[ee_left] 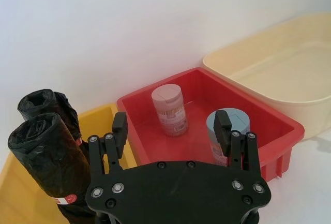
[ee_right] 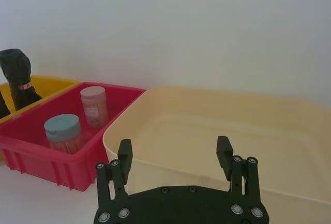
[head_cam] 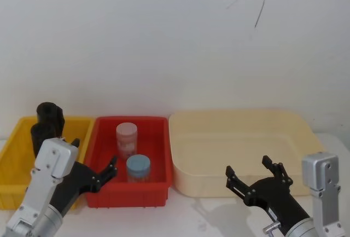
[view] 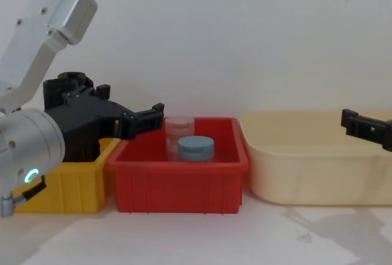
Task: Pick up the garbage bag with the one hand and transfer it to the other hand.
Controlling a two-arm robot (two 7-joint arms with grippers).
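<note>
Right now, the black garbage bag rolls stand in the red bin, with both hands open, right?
Not the red bin: the garbage bag rolls stand in the yellow bin, as the left wrist view shows. The left hand and right hand are open.

Spread wide, left claw (head_cam: 94,155) and right claw (head_cam: 249,167) point forward, seemingly level.

Three bins side by side on white table (head_cam: 191,215), against wall: yellow bin (head_cam: 16,144) at left, red bin (head_cam: 136,196) in the middle, cream bin (head_cam: 240,138) at right. Red bin holds two upright jars: pink-lid jar (head_cam: 126,136) behind, blue-lid jar (head_cam: 138,167) just in front.
</note>
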